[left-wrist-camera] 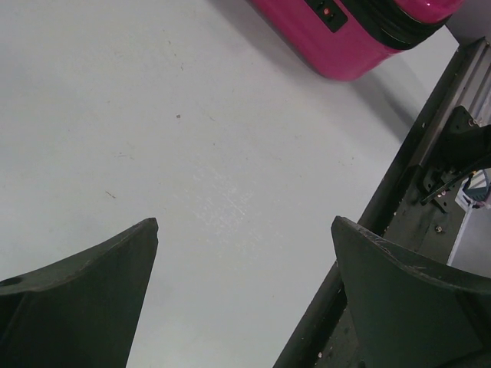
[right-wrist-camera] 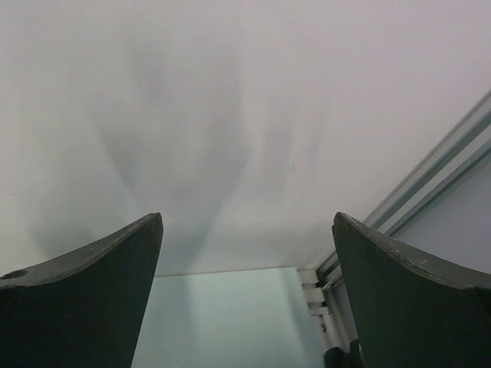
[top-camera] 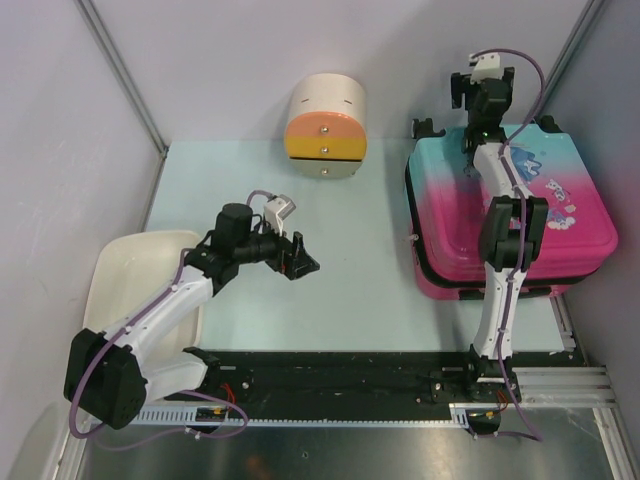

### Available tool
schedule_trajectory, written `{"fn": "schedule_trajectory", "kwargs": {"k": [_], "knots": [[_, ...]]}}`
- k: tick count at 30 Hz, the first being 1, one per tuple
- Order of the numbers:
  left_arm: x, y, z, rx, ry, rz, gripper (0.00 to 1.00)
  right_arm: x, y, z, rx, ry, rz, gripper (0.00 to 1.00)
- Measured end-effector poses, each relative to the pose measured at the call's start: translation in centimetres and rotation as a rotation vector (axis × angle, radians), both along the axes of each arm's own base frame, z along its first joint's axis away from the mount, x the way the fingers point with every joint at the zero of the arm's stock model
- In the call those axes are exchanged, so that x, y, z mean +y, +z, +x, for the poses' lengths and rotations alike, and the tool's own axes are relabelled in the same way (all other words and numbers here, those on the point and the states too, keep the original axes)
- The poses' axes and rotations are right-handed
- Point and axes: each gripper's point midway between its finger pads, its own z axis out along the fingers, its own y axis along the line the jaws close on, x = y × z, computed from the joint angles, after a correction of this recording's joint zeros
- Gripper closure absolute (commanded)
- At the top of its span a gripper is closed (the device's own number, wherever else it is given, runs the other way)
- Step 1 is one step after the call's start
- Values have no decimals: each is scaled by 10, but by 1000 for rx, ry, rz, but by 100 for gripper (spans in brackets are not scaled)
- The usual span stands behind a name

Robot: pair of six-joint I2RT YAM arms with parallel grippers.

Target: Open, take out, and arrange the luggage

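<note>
**Closed suitcase at frame right, both claws empty and wide open**

Overhead view: the luggage (top-camera: 540, 215), a hard-shell case shading from teal to pink, lies flat and shut on the right side of the frame. Its black wheels sit at its upper edge, so its length seems to run from top to bottom of the picture, with the seam between the shells facing left and downward.

The right arm stretches up across the lid. The right claw (top-camera: 480, 82) hangs just past the case's upper edge, in the upper right of the frame. Its wrist view shows the fingers spread fully apart with nothing between them, aimed at the back wall (right-wrist-camera: 230, 115), so the case lies behind and below it.

The left claw (top-camera: 305, 262) is left of centre, well apart from the case across bare table (top-camera: 370, 260), and points right toward it. Its fingers are also fully spread and empty. Its wrist view catches only the case's pink corner in the upper right.

The right arm is nearer. A cream round box (top-camera: 325, 125) stands at top centre, and a white tub (top-camera: 150, 262) sits at lower left.
</note>
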Motion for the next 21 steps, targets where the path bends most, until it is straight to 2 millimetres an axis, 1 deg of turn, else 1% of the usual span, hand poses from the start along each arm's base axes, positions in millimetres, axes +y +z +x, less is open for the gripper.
{"fn": "schedule_trajectory", "kwargs": {"k": [1, 3, 5, 7, 8, 9, 11, 12, 14, 17, 21], "knots": [[0, 0, 0, 0, 0, 0, 0, -2, 4, 0, -4, -5, -18, 4], [1, -1, 0, 2, 3, 1, 0, 2, 9, 1, -7, 1, -65, 4], [2, -3, 0, 4, 6, 2, 0, 14, 8, 4, 1, 22, -125, 4], [3, -3, 0, 4, 9, 2, 0, 25, -3, 8, 25, 45, -180, 4], [4, -3, -1, 3, 10, 2, 0, 29, -12, 10, 43, 53, -206, 4], [4, -2, -1, 1, 11, 1, 0, 38, -31, 15, 80, 77, -252, 4], [5, -1, -2, -4, 13, -1, 0, 44, -52, 18, 129, 101, -292, 4], [5, 0, -2, -6, 13, -3, 0, 46, -60, 17, 159, 120, -312, 5], [5, 1, -2, -9, 14, -5, 0, 49, -59, 17, 162, 144, -324, 6], [6, 1, -1, -4, 19, -8, 0, 60, -71, 15, 204, 222, -308, 9], [6, 1, -1, -3, 21, -8, 0, 70, -78, 7, 251, 328, -252, 13]]}}
